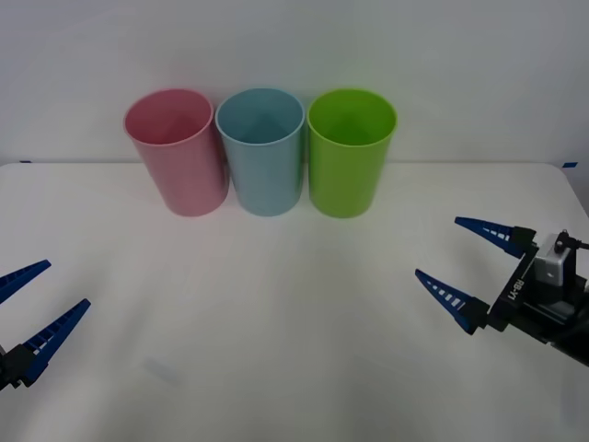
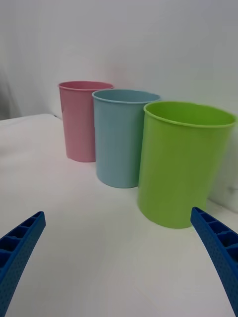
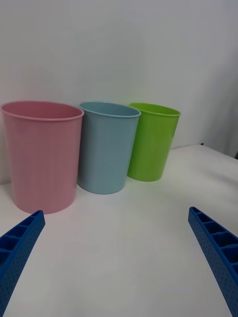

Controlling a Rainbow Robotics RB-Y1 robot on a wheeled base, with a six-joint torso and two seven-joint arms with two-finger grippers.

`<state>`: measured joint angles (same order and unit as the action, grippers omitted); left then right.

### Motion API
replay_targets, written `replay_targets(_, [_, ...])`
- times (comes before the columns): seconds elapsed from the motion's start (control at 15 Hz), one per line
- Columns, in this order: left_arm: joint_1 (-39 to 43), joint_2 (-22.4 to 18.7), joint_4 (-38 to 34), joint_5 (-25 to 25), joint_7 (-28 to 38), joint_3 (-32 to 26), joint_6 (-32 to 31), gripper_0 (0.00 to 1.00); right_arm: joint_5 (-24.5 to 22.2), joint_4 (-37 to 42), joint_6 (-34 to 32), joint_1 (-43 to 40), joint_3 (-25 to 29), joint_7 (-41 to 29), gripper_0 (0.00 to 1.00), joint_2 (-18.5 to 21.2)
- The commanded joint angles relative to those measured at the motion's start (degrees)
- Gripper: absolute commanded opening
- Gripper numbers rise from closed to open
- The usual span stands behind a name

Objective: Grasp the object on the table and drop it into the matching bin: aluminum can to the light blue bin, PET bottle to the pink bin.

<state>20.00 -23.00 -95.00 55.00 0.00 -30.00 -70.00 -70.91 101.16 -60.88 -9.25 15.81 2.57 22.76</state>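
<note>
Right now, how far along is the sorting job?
No can lies on the table, and neither gripper holds anything, so the drop may already be done; the bins' insides are too dim to confirm. The left gripper and right gripper hover open at the table's sides. The pink bin, light blue bin and green bin stand upright.

Front looks down; both wrists low, facing the bins

Left gripper [image 1: 32, 299] hovers low over the table [image 1: 276, 313] at its near left, fingers spread; right gripper [image 1: 456, 261] hovers at its right, fingers spread.
</note>
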Motion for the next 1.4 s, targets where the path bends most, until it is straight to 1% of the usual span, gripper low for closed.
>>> replay_targets(0.07, [0.0, 0.0, 0.0, 0.0, 0.0, 0.0, 0.0, 1.0, 0.0, -0.1, -3.4, -3.0, 4.1, 1.1, 1.0, -1.1])
replay_targets(0.47, [0.0, 0.0, 0.0, 0.0, 0.0, 0.0, 0.0, 1.0, 1.5, -0.7, -4.4, -8.4, 8.0, 2.4, 1.0, -1.2])
replay_targets(0.6, [0.0, 0.0, 0.0, 0.0, 0.0, 0.0, 0.0, 1.0, 2.1, -2.5, -6.1, -9.4, 9.3, 2.7, 1.0, -1.2])
replay_targets(0.8, [0.0, 0.0, 0.0, 0.0, 0.0, 0.0, 0.0, 1.0, 2.3, -6.9, -11.0, -8.9, 12.2, 2.8, 1.0, -1.2])
replay_targets(1.13, [0.0, 0.0, 0.0, 0.0, 0.0, 0.0, 0.0, 1.0, 2.4, -7.6, -11.7, -10.6, 13.3, 3.0, 1.0, -0.9])
replay_targets(1.4, [0.0, 0.0, 0.0, 0.0, 0.0, 0.0, 0.0, 1.0, 2.4, -7.7, -11.5, -11.8, 13.1, 3.0, 1.0, -0.9])
